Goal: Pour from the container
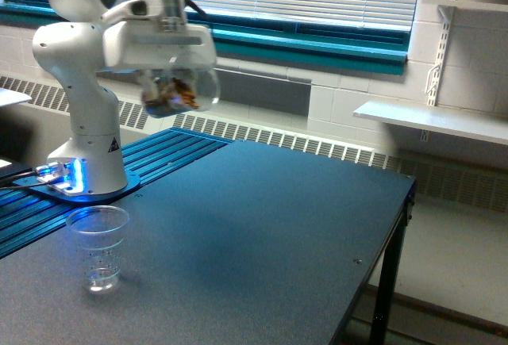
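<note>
End effector (171, 83): clamped on the container (178, 91), a clear smooth cup tilted in the air, brownish contents inside. Position: high above the counter (262, 234), up and to the right of the ribbed cup (98, 247) standing near the left edge. Advised handling: centre the mouth over the ribbed cup before tipping further; tip slowly, lest pieces spill onto the counter.

Single exterior view, probably slightly raised, across table (262, 226) toward window wall.
</note>
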Controlling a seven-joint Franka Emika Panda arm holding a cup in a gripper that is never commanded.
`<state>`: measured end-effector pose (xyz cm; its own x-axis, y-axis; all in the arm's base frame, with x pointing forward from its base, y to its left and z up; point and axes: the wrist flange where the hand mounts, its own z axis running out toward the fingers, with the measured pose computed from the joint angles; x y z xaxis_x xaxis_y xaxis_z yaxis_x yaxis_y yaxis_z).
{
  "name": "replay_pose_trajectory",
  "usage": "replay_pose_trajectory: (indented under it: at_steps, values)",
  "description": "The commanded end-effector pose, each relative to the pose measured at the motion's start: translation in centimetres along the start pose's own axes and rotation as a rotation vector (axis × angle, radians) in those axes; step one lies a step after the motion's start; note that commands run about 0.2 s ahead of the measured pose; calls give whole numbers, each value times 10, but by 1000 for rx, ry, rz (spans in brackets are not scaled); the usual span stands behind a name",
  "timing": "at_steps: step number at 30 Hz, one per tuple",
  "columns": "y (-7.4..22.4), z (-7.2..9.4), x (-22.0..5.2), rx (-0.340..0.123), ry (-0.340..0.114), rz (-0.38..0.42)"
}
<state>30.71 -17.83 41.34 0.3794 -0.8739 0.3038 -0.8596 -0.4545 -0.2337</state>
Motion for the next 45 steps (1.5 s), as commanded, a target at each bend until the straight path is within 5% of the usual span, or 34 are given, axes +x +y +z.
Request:
replay_pose_trajectory:
  at_steps: [1,45]
  values:
    - [31,3,8,-24,-3,61]
    - [138,49,1,-108,-106,230]
